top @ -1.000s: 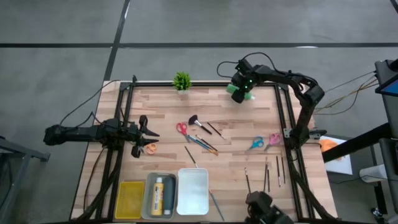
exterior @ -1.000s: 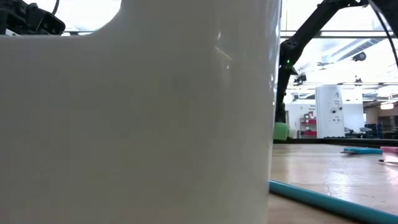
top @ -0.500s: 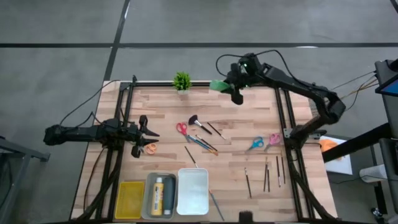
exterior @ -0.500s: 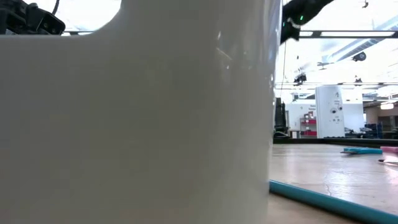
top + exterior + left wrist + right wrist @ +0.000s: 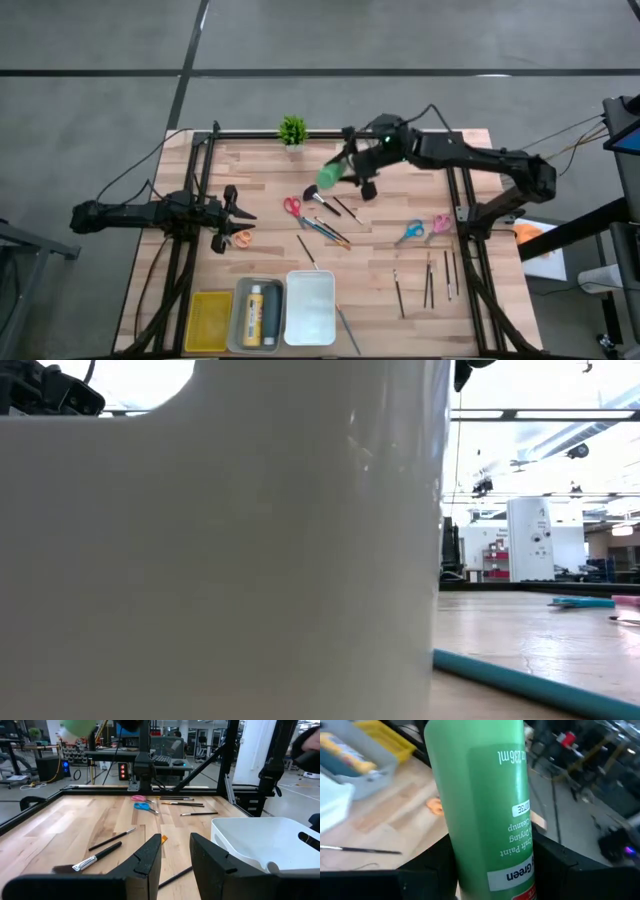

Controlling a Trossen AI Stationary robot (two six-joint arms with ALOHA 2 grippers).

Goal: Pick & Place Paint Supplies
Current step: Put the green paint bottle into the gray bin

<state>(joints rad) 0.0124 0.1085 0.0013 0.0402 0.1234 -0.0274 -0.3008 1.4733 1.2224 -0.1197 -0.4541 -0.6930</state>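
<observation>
A green paint bottle (image 5: pixel 329 176) hangs in the air above the far middle of the table, with my right gripper (image 5: pixel 352 172) shut on it. In the right wrist view the bottle (image 5: pixel 485 785) fills the middle of the picture. It also shows as a green blur (image 5: pixel 77 727) in the left wrist view. At the table's left edge my left gripper (image 5: pixel 241 212) waits open, holding nothing (image 5: pixel 175 855). Brushes (image 5: pixel 322 200), red scissors (image 5: pixel 292 206), blue scissors (image 5: pixel 412 230), pink scissors (image 5: pixel 440 223) and orange scissors (image 5: pixel 240 238) lie flat on the wood. My right gripper pinches the green bottle's labelled body (image 5: pixel 520 870) between its two fingers (image 5: pixel 430 865), one on each side. The fingers come from the table's right, slanting slightly down. The bottle is lifted clear and lies tipped over, reaching past the fingers toward the table's left.
A yellow tray (image 5: pixel 210 320), a grey tray (image 5: pixel 240 322) holding a yellow bottle (image 5: pixel 255 312) and a white tray (image 5: pixel 310 307) stand at the near edge. A potted plant (image 5: pixel 292 130) stands at the far edge. Thin brushes (image 5: pixel 430 280) lie at the near right. The white tray's wall (image 5: pixel 200 560) blocks most of the low view.
My right gripper has lifted the green bottle off the table's far edge and carried it up and toward the table's left and middle. The wrist has rolled, and the bottle has tilted from lying flat.
</observation>
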